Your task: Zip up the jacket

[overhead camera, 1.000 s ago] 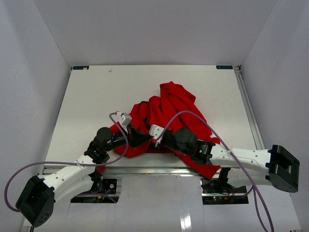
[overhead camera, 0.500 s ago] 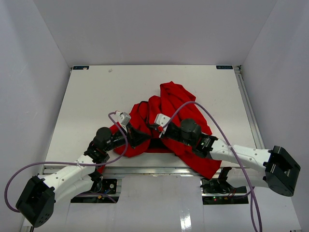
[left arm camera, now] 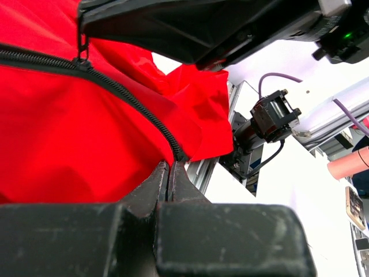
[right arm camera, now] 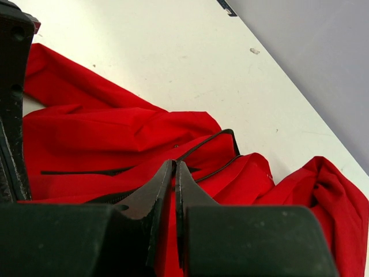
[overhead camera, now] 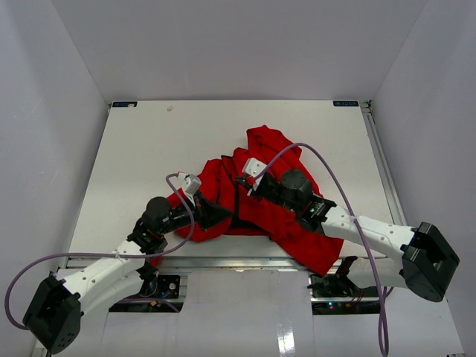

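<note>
Pale enclosure walls [overhead camera: 74,67] stand well apart from the jacket [overhead camera: 269,149] on three sides. The white bench [overhead camera: 149,149] carries it, with bare surface left of and beyond the jacket. The jacket lies crumpled, bright red, right of the bench's middle and reaching the near edge, where a metal rail [overhead camera: 223,260] runs just beside its hem. The right arm [overhead camera: 372,234] lies across the jacket's near right part and hides the fabric under it, and its purple cable [overhead camera: 327,167] arcs over the jacket's right side. The left arm [overhead camera: 111,268] comes in from the jacket's near left. The left end effector [left arm camera: 170,168] is pinched tight on the jacket's edge where the dark zipper [left arm camera: 127,95] runs into its tips. The right end effector [right arm camera: 174,165] is closed too, over the jacket's middle. Seen from the left wrist, it appears to grip the zipper pull [left arm camera: 82,55], which hangs from it.
</note>
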Action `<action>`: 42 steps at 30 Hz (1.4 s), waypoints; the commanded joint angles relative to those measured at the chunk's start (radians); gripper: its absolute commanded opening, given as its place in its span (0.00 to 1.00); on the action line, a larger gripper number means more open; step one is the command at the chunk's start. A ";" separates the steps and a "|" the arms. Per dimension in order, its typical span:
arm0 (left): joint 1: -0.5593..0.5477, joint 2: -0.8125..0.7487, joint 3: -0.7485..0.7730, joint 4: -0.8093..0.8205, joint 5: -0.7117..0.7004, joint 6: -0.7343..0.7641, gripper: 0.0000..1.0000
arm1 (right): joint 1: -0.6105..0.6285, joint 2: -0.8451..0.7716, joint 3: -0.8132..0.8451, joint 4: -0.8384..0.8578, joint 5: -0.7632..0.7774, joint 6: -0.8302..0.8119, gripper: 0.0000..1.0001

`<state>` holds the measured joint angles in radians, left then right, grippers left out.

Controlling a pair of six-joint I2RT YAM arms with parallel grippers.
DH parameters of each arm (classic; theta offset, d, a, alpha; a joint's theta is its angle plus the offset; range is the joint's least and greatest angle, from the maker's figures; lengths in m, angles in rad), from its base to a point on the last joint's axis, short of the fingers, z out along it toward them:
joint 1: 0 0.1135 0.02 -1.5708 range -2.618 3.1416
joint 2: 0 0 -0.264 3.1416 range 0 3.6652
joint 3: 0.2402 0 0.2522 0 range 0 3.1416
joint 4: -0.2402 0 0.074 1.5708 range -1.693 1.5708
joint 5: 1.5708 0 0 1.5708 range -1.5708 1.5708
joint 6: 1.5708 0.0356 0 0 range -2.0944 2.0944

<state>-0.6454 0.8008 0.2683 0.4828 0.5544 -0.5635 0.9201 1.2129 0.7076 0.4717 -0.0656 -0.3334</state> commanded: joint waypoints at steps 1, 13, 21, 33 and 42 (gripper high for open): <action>-0.020 -0.076 0.023 -0.115 0.030 -0.018 0.00 | -0.032 -0.018 0.026 0.042 0.008 0.052 0.08; -0.020 -0.221 -0.030 -0.258 -0.059 -0.042 0.00 | -0.097 0.102 0.017 0.200 0.059 0.116 0.08; -0.020 -0.230 -0.033 -0.342 -0.151 -0.016 0.00 | -0.223 0.239 0.097 0.287 0.026 0.151 0.08; -0.020 -0.235 -0.082 -0.424 -0.355 -0.010 0.00 | -0.330 0.337 0.225 0.331 -0.052 0.152 0.08; -0.020 -0.392 -0.090 -0.575 -0.610 -0.035 0.00 | -0.334 0.243 0.226 0.368 -0.032 0.057 0.08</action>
<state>-0.6587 0.4407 0.1894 0.0277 0.0308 -0.5889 0.6285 1.5383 0.8616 0.6827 -0.2188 -0.1723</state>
